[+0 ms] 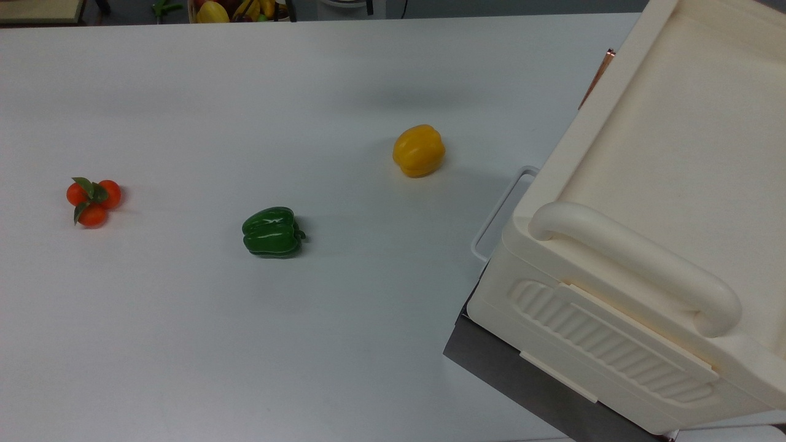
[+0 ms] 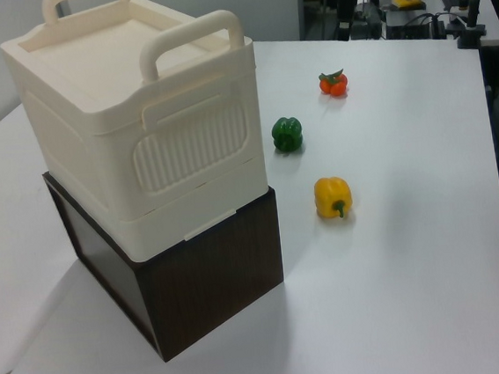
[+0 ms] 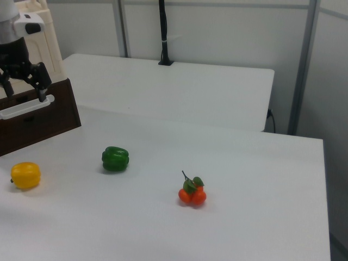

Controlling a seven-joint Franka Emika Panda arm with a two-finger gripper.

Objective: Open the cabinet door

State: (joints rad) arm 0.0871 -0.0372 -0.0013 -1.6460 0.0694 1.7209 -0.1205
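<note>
At ten o'clock in the right view, the gripper [image 3: 24, 91] is seen hanging in front of the cream cabinet [image 2: 137, 118], with its two black fingers [image 3: 41, 89] spread apart and nothing held between them. Just below the fingertips a white bar handle [image 3: 27, 107] is seen, fixed to the dark brown box [image 2: 205, 280] on which the cabinet is stacked; whether the fingers touch that bar cannot be told.

The cabinet door [image 3: 54, 51] is shown as the cream face behind the gripper, on the side turned towards the fruit. Its copper handle [image 1: 597, 78] is seen edge-on at two o'clock in the top view, close against the cabinet's front edge.

On the white table [image 1: 245, 368] three pieces are laid well apart. A yellow pepper [image 1: 419, 150] is placed nearest the cabinet, at ten o'clock from the white bar handle in the top view. A green pepper [image 1: 272, 231] is found at eight o'clock from the yellow one, and a cluster of small orange fruits with leaves [image 1: 93, 201] lies at nine o'clock in the top view.
</note>
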